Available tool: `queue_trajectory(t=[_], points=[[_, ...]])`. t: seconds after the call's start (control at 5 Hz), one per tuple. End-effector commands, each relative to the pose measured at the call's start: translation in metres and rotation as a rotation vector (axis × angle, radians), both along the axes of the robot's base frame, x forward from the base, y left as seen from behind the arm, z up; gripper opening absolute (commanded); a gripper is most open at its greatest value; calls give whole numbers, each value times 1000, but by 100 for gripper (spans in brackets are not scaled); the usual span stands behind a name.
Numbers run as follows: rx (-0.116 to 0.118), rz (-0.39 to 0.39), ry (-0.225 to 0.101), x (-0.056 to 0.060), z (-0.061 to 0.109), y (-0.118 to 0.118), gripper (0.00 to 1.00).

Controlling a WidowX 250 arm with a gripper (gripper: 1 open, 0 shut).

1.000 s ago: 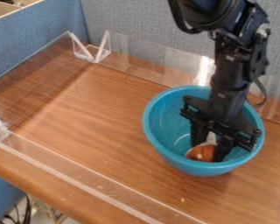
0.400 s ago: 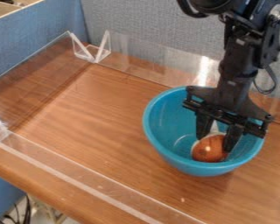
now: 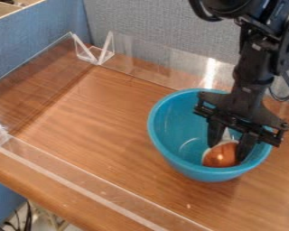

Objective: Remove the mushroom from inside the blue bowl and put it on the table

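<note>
The turquoise blue bowl (image 3: 172,131) stands on the right side of the wooden table (image 3: 93,117). My gripper (image 3: 228,155) points straight down into the bowl, near its right wall. Between its black fingers (image 3: 212,139) sits the mushroom (image 3: 220,155), its reddish-brown cap showing. The fingers close on the cap from both sides. The mushroom's stem is hidden, and I cannot tell whether it still touches the bowl's floor.
Low clear acrylic walls (image 3: 62,167) run along the table's edges, with a clear bracket (image 3: 97,50) at the back left corner. A blue panel (image 3: 32,32) stands behind the left wall. Bare wood lies left of the bowl.
The wrist has rolled a little about its vertical line. More of the mushroom's cap now shows between the fingers, and it sits slightly further right in the bowl.
</note>
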State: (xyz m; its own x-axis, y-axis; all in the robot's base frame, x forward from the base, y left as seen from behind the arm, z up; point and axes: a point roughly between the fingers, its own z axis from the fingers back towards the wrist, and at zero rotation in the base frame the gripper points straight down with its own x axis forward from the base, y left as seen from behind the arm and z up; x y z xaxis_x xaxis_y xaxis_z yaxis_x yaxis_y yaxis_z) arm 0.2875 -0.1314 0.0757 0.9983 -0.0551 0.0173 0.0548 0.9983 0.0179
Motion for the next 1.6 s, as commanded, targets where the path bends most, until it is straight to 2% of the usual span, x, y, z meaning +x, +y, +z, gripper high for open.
queue_trajectory(t=[0.0,0.2,0.4,0.6,0.8,1.0,1.4], points=[[-50,3,-132,6,44,-14,0],[-46,7,-184,3,77,8,0],[-33,88,-256,8,114,59,0],[-11,224,-292,4,112,109,0],[16,298,-267,-5,106,159,0],[49,331,-216,-2,80,198,0],[104,305,-107,5,22,212,0]])
